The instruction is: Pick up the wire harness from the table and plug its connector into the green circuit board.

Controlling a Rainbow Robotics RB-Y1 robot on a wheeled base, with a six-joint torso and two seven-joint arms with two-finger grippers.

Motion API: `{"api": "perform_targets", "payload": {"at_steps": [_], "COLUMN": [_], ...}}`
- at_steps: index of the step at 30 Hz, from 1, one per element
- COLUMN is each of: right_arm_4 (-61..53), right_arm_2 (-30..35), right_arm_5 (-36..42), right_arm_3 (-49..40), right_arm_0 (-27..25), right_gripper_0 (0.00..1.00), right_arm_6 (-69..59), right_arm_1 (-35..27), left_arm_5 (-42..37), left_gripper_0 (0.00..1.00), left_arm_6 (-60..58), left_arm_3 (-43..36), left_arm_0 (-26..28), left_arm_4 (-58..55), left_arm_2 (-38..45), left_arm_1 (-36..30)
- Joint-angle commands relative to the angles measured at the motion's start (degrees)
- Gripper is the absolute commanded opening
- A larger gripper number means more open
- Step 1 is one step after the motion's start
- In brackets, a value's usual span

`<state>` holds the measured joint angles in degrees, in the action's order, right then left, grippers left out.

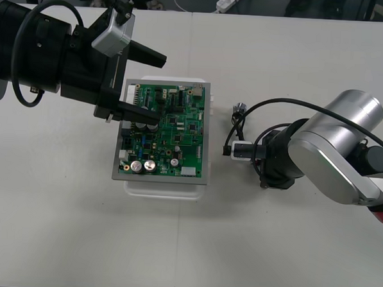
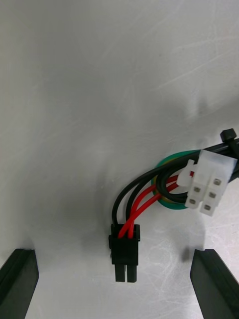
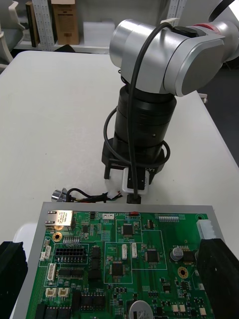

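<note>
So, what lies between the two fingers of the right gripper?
The black plug lies on the table between the open fingers, touching neither; the right wrist view shows it.

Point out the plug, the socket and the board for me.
plug (image 2: 124,256), right wrist view: middle of its black housing, below the red wires.
socket (image 1: 239,109), front view: its round metal end, on the table right of the board.
board (image 1: 178,143), front view: green face near its middle.

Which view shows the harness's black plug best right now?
Right wrist view: the black plug lies close up on the table, inside the open right gripper. Front view shows the wires and socket beside the board; left wrist view likewise; in both that gripper stands over the plug.
</note>
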<state>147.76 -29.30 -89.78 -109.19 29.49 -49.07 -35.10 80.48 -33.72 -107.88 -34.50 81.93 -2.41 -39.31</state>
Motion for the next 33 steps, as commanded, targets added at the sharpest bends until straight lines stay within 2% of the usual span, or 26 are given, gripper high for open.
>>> {"api": "perform_targets", "payload": {"at_steps": [1, 33], "right_arm_4": [1.21, -0.63], "right_arm_2": [-0.49, -0.58], "right_arm_5": [-0.22, -0.22], "right_arm_3": [0.03, 2.75], "right_arm_0": [0.74, 0.22], "right_gripper_0": [0.89, 0.89], "right_arm_6": [-3.13, -3.31], "right_arm_1": [1.08, 0.56], "left_arm_5": [-2.87, -2.87], "left_gripper_0": [1.0, 1.0], "left_arm_6": [-3.72, -3.72], "left_arm_3": [-1.98, -1.98], "left_arm_0": [-2.59, -2.59], "left_arm_4": [-0.01, -0.01], "left_arm_2": [-0.75, -0.75], "left_arm_1": [0.9, 0.9]}}
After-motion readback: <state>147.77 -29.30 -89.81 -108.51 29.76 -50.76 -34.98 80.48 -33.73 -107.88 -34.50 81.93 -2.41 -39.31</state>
